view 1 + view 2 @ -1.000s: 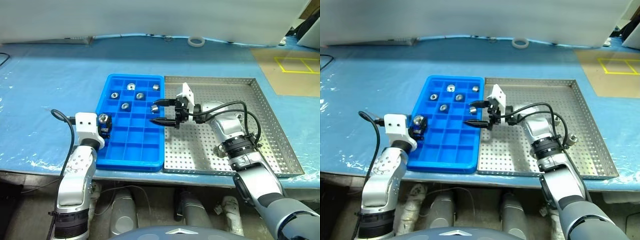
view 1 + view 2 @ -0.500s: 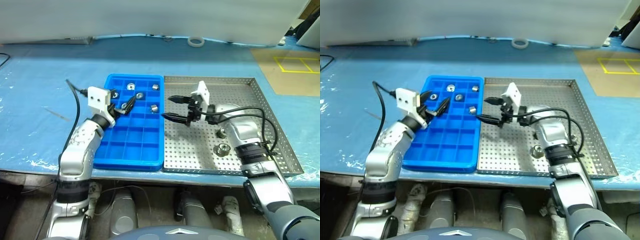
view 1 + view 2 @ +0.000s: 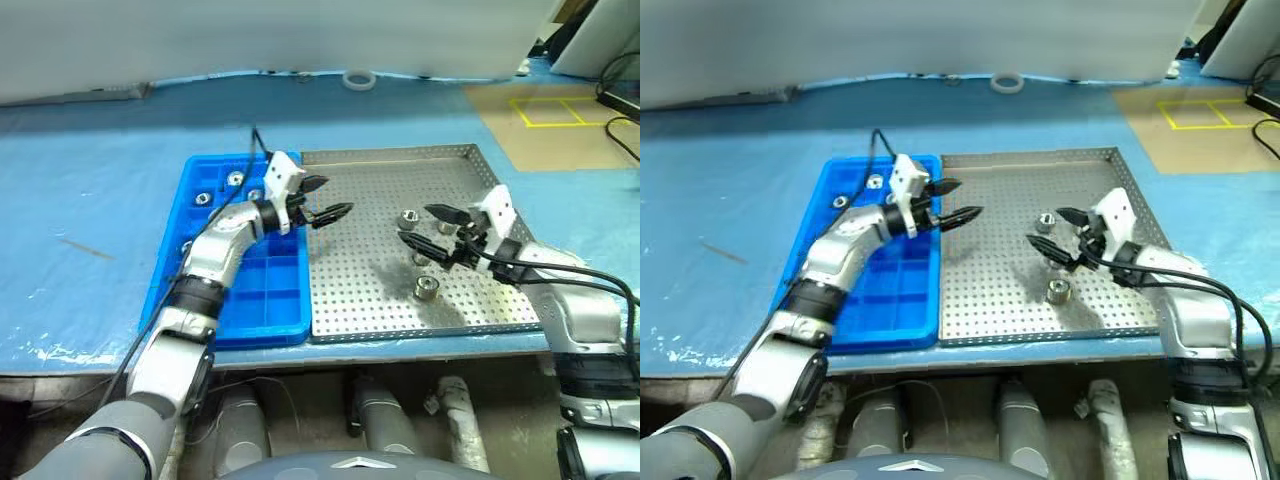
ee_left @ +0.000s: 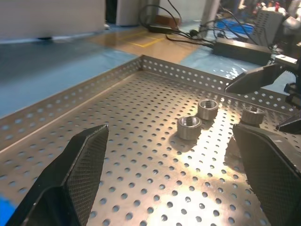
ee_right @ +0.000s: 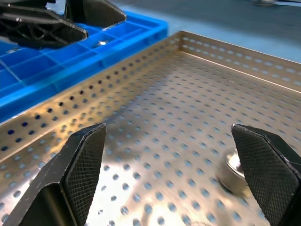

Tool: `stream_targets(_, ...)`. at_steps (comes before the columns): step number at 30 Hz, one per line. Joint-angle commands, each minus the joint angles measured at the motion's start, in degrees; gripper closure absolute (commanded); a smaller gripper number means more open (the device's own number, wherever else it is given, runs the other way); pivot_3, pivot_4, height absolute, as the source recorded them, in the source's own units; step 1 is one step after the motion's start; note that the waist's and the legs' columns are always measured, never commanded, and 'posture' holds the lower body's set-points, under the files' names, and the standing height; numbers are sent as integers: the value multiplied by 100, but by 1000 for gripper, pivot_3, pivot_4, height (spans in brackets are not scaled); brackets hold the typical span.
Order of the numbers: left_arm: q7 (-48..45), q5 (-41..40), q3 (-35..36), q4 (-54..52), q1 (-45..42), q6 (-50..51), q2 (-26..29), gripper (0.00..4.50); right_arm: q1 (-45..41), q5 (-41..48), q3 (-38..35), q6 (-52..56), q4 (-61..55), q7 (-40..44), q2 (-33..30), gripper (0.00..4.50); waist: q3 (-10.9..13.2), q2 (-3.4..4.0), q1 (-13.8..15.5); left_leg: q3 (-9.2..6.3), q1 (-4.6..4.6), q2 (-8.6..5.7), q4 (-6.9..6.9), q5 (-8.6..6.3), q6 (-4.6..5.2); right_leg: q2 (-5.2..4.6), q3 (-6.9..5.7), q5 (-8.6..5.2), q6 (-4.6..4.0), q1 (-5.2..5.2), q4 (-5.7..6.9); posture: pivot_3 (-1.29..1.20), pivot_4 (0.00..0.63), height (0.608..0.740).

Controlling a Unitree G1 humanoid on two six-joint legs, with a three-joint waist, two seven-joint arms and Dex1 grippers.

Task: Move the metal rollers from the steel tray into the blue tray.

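The blue tray (image 3: 262, 300) lies left of the steel tray (image 3: 385, 153), edge to edge. Several metal rollers rest in the blue tray's far and left compartments, one of them (image 3: 236, 179) at the back. More rollers stand on the steel tray: one (image 3: 408, 217) in the middle, another (image 3: 427, 288) nearer the front. My left gripper (image 3: 325, 198) hovers open and empty over the steel tray's left edge, pointing right. My right gripper (image 3: 425, 225) is open and empty above the rollers in the steel tray, pointing left. The left wrist view has three rollers ahead, the nearest (image 4: 189, 127) between the fingers' line.
A white tape ring (image 3: 357, 79) lies on the pale blue table cover behind the trays. Yellow markings (image 3: 550, 108) are on the brown sheet at the far right. Black cables run from both wrists over the trays.
The left gripper let go of a roller at the blue tray's left side, opened and swung right to the steel tray's edge. The right gripper, open throughout, drew back right over the steel tray.
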Motion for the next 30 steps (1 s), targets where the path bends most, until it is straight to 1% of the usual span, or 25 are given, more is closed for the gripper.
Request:
stream_targets(1, 116, 420, -91, 1138, -636, -714, -241, 64, 283, 208, -359, 115, -632, -242, -93, 0, 0, 0, -86, 0, 0, -1, 1, -1, 1, 1, 1, -1, 1, 0, -2, -448, 150, 740)
stream_targets(2, 179, 514, -92, 1501, -823, -870, -334, 64, 385, 239, -411, 158, -754, -311, -92, 0, 0, 0, -101, 0, 0, -2, 1, -1, 2, 1, 2, -1, 3, 0, -5, -499, 150, 740)
stream_targets(7, 448, 824, 8, 2935, -1562, -1475, -782, 64, 837, 337, -625, 311, -1299, -685, -44, 0, -3, 4, -235, -1, -17, -7, 2, -10, 17, 1, 1, 1, 14, 4, -41, -561, 150, 740)
stream_targets(13, 802, 1014, 178, 3886, -2109, -1822, -1206, 64, 1262, 415, -816, 350, -1738, -1088, 45, 0, -3, 4, -373, -1, -29, -19, 12, -33, 56, -8, 1, 5, 16, 18, -71, -640, 150, 740)
stream_targets(16, 1107, 1176, 217, 4160, -2269, -1892, -1331, 64, 1348, 467, -905, 381, -1850, -1267, 73, 0, -3, 4, -425, -1, -29, -29, 18, -41, 69, -16, 5, 3, 20, 19, -74, -654, 150, 740)
stream_targets(22, 1274, 1395, 303, 4412, -2440, -1903, -1578, 64, 1522, 467, -994, 391, -1995, -1442, 29, 0, -3, 4, -587, -1, -27, -53, 21, -46, 76, -39, 5, -6, 35, 27, -77, -698, 150, 740)
stream_targets(25, 1617, 1631, 251, 4511, -2459, -1898, -1637, 64, 1601, 474, -1021, 407, -2105, -1528, 42, 0, -3, 4, -710, -3, -32, -69, 26, -53, 88, -53, 4, -12, 44, 35, -84, -723, 150, 740)
stream_targets(30, 2480, 1981, 233, 4607, -2511, -1848, -1694, 64, 1800, 500, -1104, 435, -2312, -1655, 77, 0, -5, 8, -933, -5, -50, -90, 48, -69, 117, -85, -8, -25, 70, 39, -87, -744, 150, 740)
